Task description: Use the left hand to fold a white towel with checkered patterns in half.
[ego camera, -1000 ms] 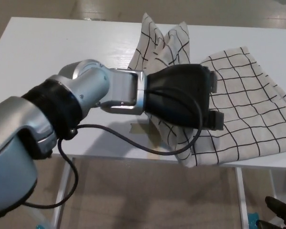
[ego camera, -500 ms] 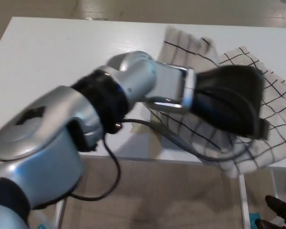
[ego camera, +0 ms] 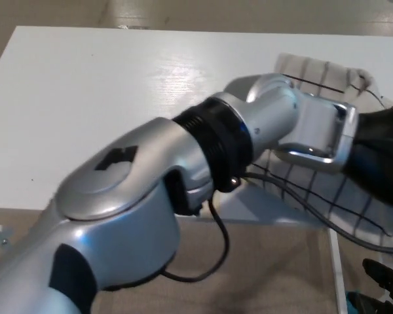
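My left arm reaches across to the table's far right edge.

My silver forearm fills the foreground; my left hand runs out past the right edge, so I cannot tell its grip. Beyond and beneath it, the checkered towel lies bunched on the white table, at its right side.

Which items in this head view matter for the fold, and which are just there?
Job:
- checkered towel, bunched at the table's right end
- left hand, over the towel at the right edge, partly cut off; grip not visible

Just there:
- white table
- right hand's dark fingers low at bottom right, partly cut off
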Tool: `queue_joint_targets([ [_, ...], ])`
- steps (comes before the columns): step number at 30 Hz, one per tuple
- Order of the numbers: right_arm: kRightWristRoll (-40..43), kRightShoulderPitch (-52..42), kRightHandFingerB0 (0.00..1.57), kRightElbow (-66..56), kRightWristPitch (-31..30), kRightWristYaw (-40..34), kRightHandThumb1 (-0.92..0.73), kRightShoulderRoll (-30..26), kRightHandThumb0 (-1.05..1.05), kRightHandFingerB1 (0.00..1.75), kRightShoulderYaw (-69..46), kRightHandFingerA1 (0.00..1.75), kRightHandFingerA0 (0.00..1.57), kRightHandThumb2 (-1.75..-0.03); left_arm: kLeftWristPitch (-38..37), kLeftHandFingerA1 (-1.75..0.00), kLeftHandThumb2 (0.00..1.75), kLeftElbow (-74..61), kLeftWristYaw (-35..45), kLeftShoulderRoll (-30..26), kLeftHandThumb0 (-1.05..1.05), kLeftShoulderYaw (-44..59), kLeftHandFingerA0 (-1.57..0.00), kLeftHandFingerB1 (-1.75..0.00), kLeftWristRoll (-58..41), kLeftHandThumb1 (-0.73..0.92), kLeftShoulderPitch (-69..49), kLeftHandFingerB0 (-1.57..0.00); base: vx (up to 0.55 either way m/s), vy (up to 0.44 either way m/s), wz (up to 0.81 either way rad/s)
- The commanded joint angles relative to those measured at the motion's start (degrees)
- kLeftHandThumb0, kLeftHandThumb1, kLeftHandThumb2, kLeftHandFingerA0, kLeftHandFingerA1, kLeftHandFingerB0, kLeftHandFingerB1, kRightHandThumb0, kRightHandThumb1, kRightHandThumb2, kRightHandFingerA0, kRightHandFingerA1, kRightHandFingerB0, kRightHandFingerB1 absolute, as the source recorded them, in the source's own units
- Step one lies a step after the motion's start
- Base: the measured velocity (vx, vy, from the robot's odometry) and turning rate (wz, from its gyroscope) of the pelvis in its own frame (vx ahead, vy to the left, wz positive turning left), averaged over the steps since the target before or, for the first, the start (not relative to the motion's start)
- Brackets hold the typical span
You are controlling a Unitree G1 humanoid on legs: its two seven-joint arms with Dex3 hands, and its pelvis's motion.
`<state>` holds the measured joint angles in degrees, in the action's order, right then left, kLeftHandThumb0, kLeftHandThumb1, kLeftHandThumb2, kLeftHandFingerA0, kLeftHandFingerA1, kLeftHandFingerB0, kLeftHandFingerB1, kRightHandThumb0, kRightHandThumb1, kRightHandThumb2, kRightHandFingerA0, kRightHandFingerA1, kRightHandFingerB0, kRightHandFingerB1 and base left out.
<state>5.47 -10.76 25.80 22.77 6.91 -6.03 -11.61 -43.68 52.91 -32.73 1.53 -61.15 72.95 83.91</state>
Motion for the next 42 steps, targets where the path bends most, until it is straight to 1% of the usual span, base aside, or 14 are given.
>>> queue_joint_targets([
  [1, 1.2, -0.7, 0.54, -1.0, -1.2, 0.9, -0.67, 0.0, -0.46, 0.42, 0.0, 0.51, 0.66, -0.61, 0.3, -1.46, 0.76, 0.5, 2.0, 0.9, -0.33, -0.4, -1.24, -1.32, -0.1, 0.39, 0.3, -0.99, 0.00, 0.000, 0.00],
  [8, 2.4, -0.5, 0.57, -1.9, -2.8, 2.2, -0.68, -0.4, -0.45, 0.43, -0.3, 0.53, 0.68, -0.61, 4.8, -1.50, 0.70, 3.4, 6.3, 0.3, -0.38, 0.0, -1.25, -1.29, 1.2, 0.33, 2.5, -0.92, 0.00, 0.000, 0.00],
  [14, 2.8, -0.4, 0.58, -3.2, -3.9, 2.3, -0.68, 0.1, -0.44, 0.44, -0.3, 0.53, 0.69, -0.61, 17.5, -1.75, 0.54, 12.4, -0.3, -1.6, -0.37, 0.2, -0.85, -1.45, 4.1, 0.46, 9.2, -0.86, 0.00, 0.000, 0.00],
  [16, 2.9, -0.6, 0.58, -3.5, -3.9, 2.3, -0.68, 0.0, -0.44, 0.44, -0.4, 0.53, 0.69, -0.61, 18.3, -1.75, 0.56, 14.7, -1.0, -2.5, -0.37, 1.3, -0.86, -1.18, 3.0, 0.47, 11.4, -0.95, 0.00, 0.000, 0.00],
  [17, 2.8, -0.5, 0.58, -3.6, -4.1, 2.4, -0.68, -0.3, -0.44, 0.44, -0.4, 0.53, 0.69, -0.61, 19.1, -1.42, 0.80, 16.2, -2.2, -3.5, -0.39, 2.2, -1.26, -0.86, 2.1, 0.40, 13.2, -1.01, 0.00, 0.000, 0.00],
  [20, 2.5, 0.0, 0.58, -3.6, -4.5, 2.9, -0.68, -1.0, -0.44, 0.43, -0.2, 0.52, 0.69, -0.61, 21.7, -1.75, 0.56, 18.4, -2.8, -4.5, -0.37, 2.6, -0.87, -0.85, 1.8, 0.46, 16.1, -1.07, 0.00, 0.000, 0.00],
  [24, 2.7, 0.1, 0.58, -4.3, -5.0, 2.9, -0.69, -0.9, -0.44, 0.44, -0.1, 0.52, 0.69, -0.61, 23.7, -1.75, 0.56, 20.3, -1.2, -3.2, -0.38, 1.6, -0.88, -1.00, 2.4, 0.46, 17.6, -1.03, 0.00, 0.000, 0.00],
  [26, 3.0, 0.0, 0.58, -4.9, -5.7, 3.0, -0.69, -0.9, -0.44, 0.44, -0.1, 0.53, 0.69, -0.61, 23.3, -1.45, 0.79, 20.3, -0.5, -2.1, -0.44, 2.0, -1.28, -0.97, 1.5, 0.38, 17.9, -0.99, 0.00, 0.000, 0.00],
  [28, 3.3, -0.2, 0.58, -5.2, -6.1, 3.2, -0.69, -0.7, -0.44, 0.44, -0.2, 0.53, 0.69, -0.61, 22.6, -1.75, 0.56, 20.5, -2.3, -1.7, -0.47, 2.1, -0.87, -1.16, 1.0, 0.45, 17.5, -0.93, 0.00, 0.000, 0.00],
  [29, 3.4, -0.3, 0.58, -5.4, -6.4, 3.3, -0.69, -0.7, -0.43, 0.44, -0.2, 0.53, 0.68, -0.61, 21.9, -1.43, 0.78, 20.6, -3.2, -1.5, -0.41, 2.1, -1.22, -1.13, 0.7, 0.37, 17.4, -0.95, 0.00, 0.000, 0.00],
  [33, 3.7, -0.7, 0.58, -6.4, -7.3, 3.6, -0.69, -0.7, -0.43, 0.44, -0.2, 0.53, 0.68, -0.61, 19.5, -1.39, 0.81, 20.3, -4.7, -1.5, -0.37, 2.5, -1.22, -0.77, -0.2, 0.40, 16.4, -0.97, 0.00, 0.000, 0.00],
  [39, 3.4, -0.2, 0.57, -6.6, -7.1, 3.3, -0.69, -0.6, -0.43, 0.44, -0.5, 0.54, 0.68, -0.61, 20.5, -1.39, 0.81, 21.0, -7.8, -1.0, -0.32, 1.3, -1.22, -0.91, 0.7, 0.42, 15.6, -1.00, 0.00, 0.000, 0.00],
  [40, 3.4, -0.1, 0.57, -6.8, -7.2, 3.4, -0.69, -0.6, -0.43, 0.44, -0.5, 0.54, 0.68, -0.61, 20.8, -1.75, 0.55, 21.1, -7.3, -0.6, -0.31, 1.2, -0.86, -1.11, 0.7, 0.48, 15.5, -0.99, 0.00, 0.000, 0.00],
  [42, 3.4, -0.1, 0.57, -7.0, -7.3, 3.4, -0.69, -0.6, -0.43, 0.44, -0.4, 0.54, 0.69, -0.61, 20.6, -1.75, 0.55, 20.9, -5.9, 0.4, -0.33, 0.7, -0.86, -1.12, 0.9, 0.47, 15.3, -0.98, 0.00, 0.000, 0.00],
])
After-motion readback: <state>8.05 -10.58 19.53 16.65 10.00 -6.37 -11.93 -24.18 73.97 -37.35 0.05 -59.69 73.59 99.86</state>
